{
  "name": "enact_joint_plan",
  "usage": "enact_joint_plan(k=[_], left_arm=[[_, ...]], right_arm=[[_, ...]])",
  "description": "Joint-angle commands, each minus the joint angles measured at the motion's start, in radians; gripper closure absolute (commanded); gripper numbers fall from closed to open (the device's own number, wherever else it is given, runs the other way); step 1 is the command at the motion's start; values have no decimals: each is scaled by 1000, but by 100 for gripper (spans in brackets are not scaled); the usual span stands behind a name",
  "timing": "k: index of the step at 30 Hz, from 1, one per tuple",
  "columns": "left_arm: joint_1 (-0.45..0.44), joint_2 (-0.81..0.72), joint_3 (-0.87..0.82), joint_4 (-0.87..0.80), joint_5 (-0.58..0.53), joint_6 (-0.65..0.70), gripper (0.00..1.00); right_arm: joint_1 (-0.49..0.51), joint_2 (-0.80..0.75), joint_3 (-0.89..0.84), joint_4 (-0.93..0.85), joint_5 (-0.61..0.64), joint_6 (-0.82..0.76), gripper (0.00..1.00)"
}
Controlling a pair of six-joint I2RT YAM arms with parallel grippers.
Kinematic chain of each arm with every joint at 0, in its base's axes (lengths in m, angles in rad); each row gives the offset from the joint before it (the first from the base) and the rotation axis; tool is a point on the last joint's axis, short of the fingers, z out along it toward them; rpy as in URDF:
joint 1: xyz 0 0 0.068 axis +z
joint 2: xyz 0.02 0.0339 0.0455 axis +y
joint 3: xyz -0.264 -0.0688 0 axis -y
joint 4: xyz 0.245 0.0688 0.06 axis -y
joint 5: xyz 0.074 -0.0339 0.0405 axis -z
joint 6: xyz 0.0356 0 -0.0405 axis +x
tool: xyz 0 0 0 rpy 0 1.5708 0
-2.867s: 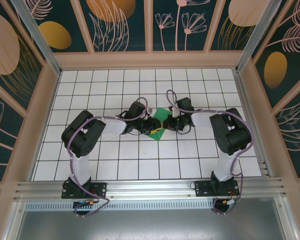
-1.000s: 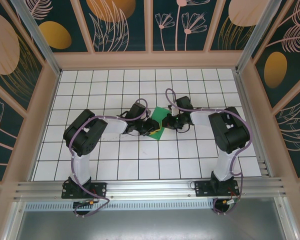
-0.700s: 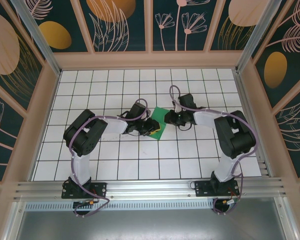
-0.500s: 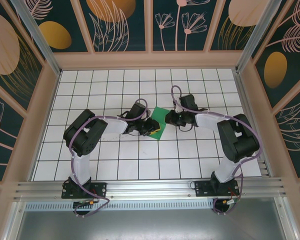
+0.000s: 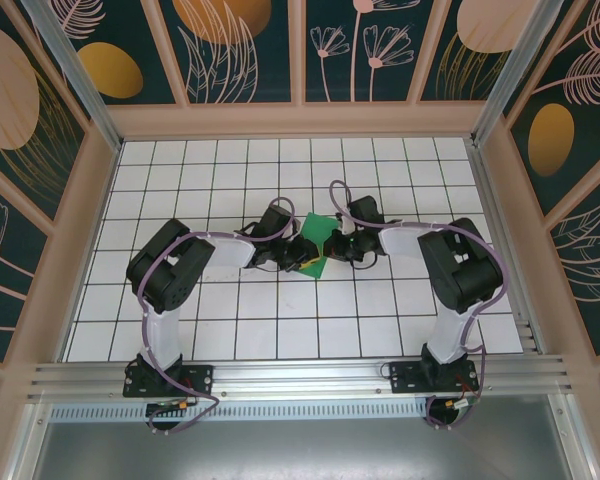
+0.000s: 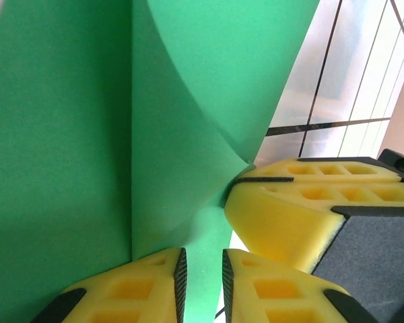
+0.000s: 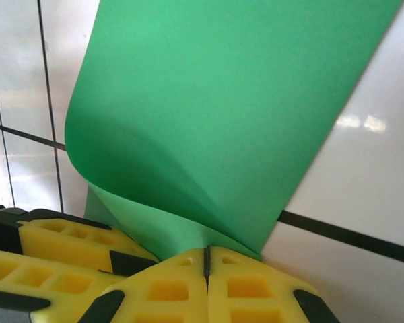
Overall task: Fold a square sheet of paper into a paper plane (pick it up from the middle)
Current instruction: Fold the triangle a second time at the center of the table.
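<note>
Top external view puts the square sheet of paper point(image 5: 316, 233) near the middle of the counter point(image 5: 380, 310), between your two arms. On the left wrist view, your left fingers point(image 6: 148, 289) are part open at the green sheet, a thin strip of it showing between the pads. On the right wrist view, your right fingers point(image 7: 168, 289) are clenched tight on its curled edge, pads meeting, just beside the left ones.
</note>
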Motion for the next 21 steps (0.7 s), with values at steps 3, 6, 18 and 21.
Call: enact_joint_plan(k=[3, 6, 18, 21], left_arm=[[2, -64, 26, -24, -24, 52, 73], [4, -54, 55, -52, -46, 80, 73], [16, 9, 137, -174, -166, 133, 74], [19, 23, 146, -176, -165, 135, 74]], right_arm=[[3, 22, 20, -14, 7, -26, 93], [4, 25, 20, -21, 9, -39, 93], [4, 40, 22, -29, 1, -60, 93], [3, 42, 23, -30, -2, -62, 93]])
